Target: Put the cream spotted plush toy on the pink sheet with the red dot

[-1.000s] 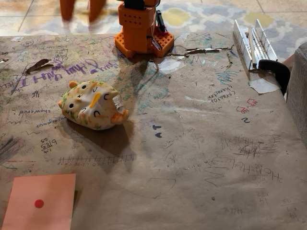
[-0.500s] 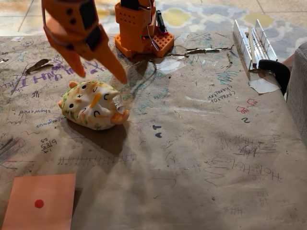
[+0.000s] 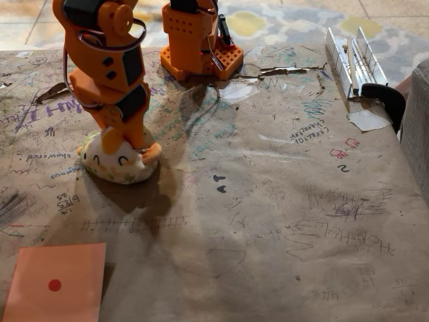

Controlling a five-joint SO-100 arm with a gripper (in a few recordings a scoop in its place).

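Observation:
The cream spotted plush toy (image 3: 119,163) lies on the brown paper at the left of the table, with its small black face marks turned toward the camera. My orange gripper (image 3: 125,142) has come straight down on its top. The fingers (image 3: 111,140) stand close together and press into the plush, pinching it while it still rests on the table. The fingertips are buried in the plush. The pink sheet with the red dot (image 3: 67,285) lies flat at the front left corner, well in front of the toy, with the dot (image 3: 54,285) near its middle.
The arm's orange base (image 3: 198,41) stands at the back centre. A white metal rack (image 3: 354,59) and a dark clamp (image 3: 385,97) sit at the back right. Grey upholstery (image 3: 419,127) borders the right edge. The scribbled brown paper (image 3: 281,201) covers the table.
The gripper dropped from above and behind the toy onto its top, and its fingers drew together. The plush's face still points toward the camera.

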